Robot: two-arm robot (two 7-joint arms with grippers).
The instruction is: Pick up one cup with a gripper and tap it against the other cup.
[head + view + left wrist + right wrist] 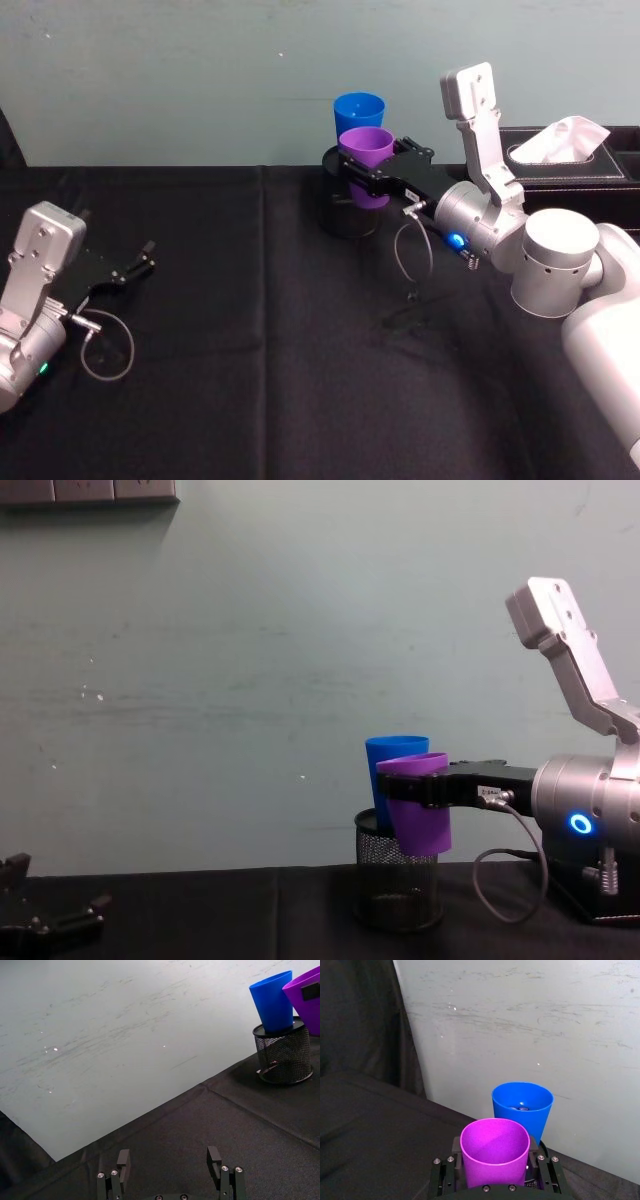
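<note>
- Setting: an indoor lab-style test station with office furnishings
- My work surface is a black-draped table (250, 350), plain and uniform
- Behind it stands a bare, scuffed pale-green wall (250, 680) with grey plates (90, 490) mounted high up
- Desk items at the rear: a wire-mesh pen holder (282, 1055) and a cased tissue box (600, 165)

**Inspector:** Position of the cups?

**Assessor:** The other cup (359, 110) stands on the upturned holder (340, 215) at the table's (250, 350) far edge. The one cup (366, 148) sits in the right gripper's (363, 172) jaws, clear of the table, just before the other cup.

**Inspector:** Remainder?

**Assessor:** Tissue box (570, 160) to their right, along the far edge. Left gripper (140, 262) far left, well apart.
</note>
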